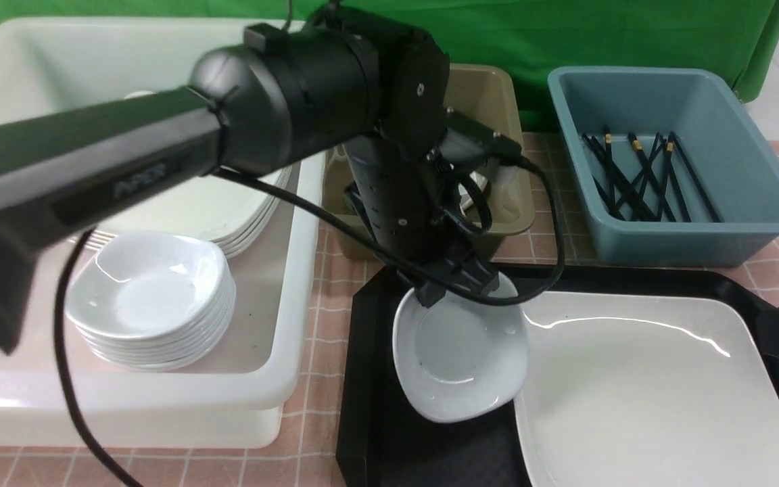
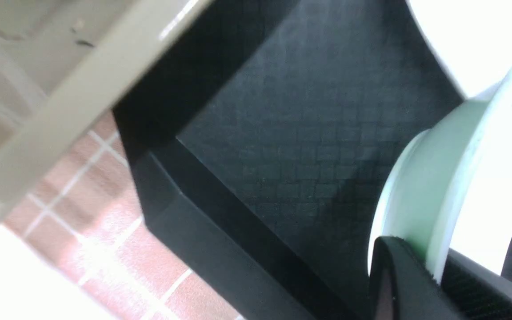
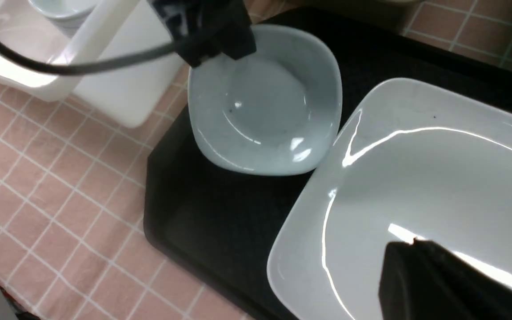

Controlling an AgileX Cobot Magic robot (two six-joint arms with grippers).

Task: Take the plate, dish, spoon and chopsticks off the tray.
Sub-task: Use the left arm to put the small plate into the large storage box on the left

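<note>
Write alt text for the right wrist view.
The left pincer is shut on the rim of the small dish, on the black tray. The large white plate lies beside it, under the right pincer.

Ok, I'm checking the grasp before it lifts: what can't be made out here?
- Left hand: in the front view, the left arm hides its grip on the dish.
- Olive tub: in the front view, the same arm covers most of the inside.
- Right hand: the frame edge cuts it off in the right wrist view.
- Plate: its near edge runs off frame in every view.
</note>
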